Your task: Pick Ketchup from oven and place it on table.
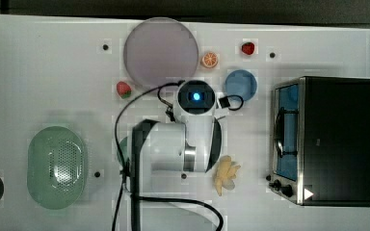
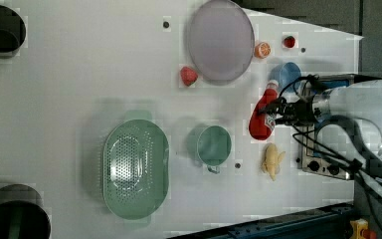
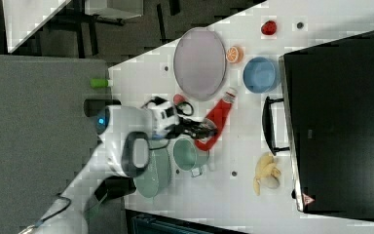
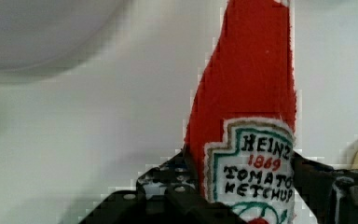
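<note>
Gripper (image 4: 242,186) was clamped on the ketchup (image 2: 261,115), its black fingers (image 4: 177,182) pressing either side of the labelled lower body in the wrist view. Bottle was outside the oven (image 1: 325,139), over the table (image 1: 53,72), lying tilted with its white cap toward the blue bowl (image 2: 287,74) in the left view. It sat between the purple plate (image 3: 199,63) and the oven's door handle in the right view, with the green cup (image 3: 187,153) and banana (image 3: 265,175) nearby. There was no contact with the tabletop.
</note>
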`<state>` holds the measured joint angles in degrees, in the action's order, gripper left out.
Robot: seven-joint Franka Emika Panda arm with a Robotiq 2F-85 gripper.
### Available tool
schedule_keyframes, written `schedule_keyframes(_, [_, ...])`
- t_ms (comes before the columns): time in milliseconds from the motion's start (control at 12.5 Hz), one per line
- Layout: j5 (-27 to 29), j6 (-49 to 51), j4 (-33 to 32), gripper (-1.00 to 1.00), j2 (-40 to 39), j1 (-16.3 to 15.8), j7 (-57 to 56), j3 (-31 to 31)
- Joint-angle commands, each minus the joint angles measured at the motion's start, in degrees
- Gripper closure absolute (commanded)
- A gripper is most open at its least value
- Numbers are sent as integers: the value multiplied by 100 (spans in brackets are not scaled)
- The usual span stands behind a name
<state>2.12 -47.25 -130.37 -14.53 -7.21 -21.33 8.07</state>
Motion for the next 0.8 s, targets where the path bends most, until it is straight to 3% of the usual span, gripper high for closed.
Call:
schedule_keyframes(80, [85, -849, -470, -29, -4, 116, 148, 32])
schedule_keyframes(240, [88, -1250, -585, -35, -190, 119, 149, 83])
schedule_keyframes(480, [93, -1466, -600, -97, -307, 120, 174, 92])
schedule_keyframes(800, [95, -849, -209, -100, 504, 121, 1037, 218])
